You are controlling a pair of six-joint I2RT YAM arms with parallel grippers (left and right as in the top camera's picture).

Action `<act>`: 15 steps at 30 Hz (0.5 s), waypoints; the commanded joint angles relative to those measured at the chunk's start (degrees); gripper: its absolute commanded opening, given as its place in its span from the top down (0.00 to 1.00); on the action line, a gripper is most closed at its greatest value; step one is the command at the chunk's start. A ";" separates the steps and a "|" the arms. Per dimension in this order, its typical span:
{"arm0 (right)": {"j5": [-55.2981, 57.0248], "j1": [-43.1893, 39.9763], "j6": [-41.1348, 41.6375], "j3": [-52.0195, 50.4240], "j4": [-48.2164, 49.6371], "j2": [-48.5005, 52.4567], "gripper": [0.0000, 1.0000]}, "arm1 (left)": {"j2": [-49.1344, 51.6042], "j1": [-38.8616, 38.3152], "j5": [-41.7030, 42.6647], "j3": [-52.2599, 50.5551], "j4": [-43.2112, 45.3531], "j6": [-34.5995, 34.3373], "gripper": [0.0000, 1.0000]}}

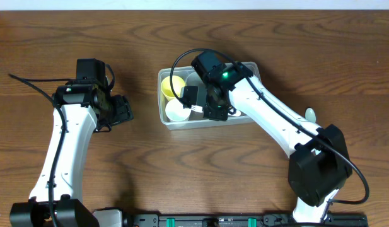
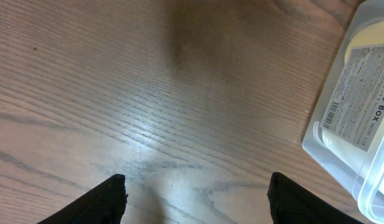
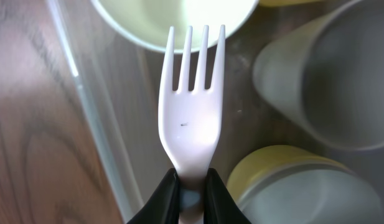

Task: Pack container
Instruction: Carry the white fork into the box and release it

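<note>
The container (image 1: 175,125), a clear rectangular tub, stands at the table's middle; its labelled end shows in the left wrist view (image 2: 360,124). It holds a yellow cup (image 1: 172,86) and a white cup (image 1: 176,111). My right gripper (image 1: 205,108) is inside the tub, shut on a white plastic fork (image 3: 192,112) at its neck, tines pointing away over the tub's floor. In the right wrist view the gripper (image 3: 192,186) is beside the tub wall (image 3: 111,155). My left gripper (image 1: 123,108) is open and empty over bare wood, left of the tub (image 2: 196,193).
Around the fork lie a white bowl (image 3: 179,18), a grey cup (image 3: 341,81) and a yellow cup (image 3: 291,180). A small pale utensil (image 1: 311,115) lies on the table right of the right arm. The table is brown wood.
</note>
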 commanded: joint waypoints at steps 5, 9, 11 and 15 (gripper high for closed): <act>-0.28 -0.63 -1.64 -1.84 -0.28 2.47 0.80 | 0.13 0.35 -0.24 1.22 -0.52 0.76 0.27; 0.39 -0.61 -1.66 -1.81 0.68 2.45 0.68 | 0.13 0.35 -0.24 1.22 -0.59 0.76 0.27; 2.21 -0.76 -0.44 -1.75 2.32 2.40 0.67 | 0.13 0.35 -0.24 1.22 -0.59 0.76 0.27; 4.98 -1.53 7.26 0.55 4.61 0.26 0.65 | 0.13 0.35 -0.24 1.22 -0.57 0.76 0.27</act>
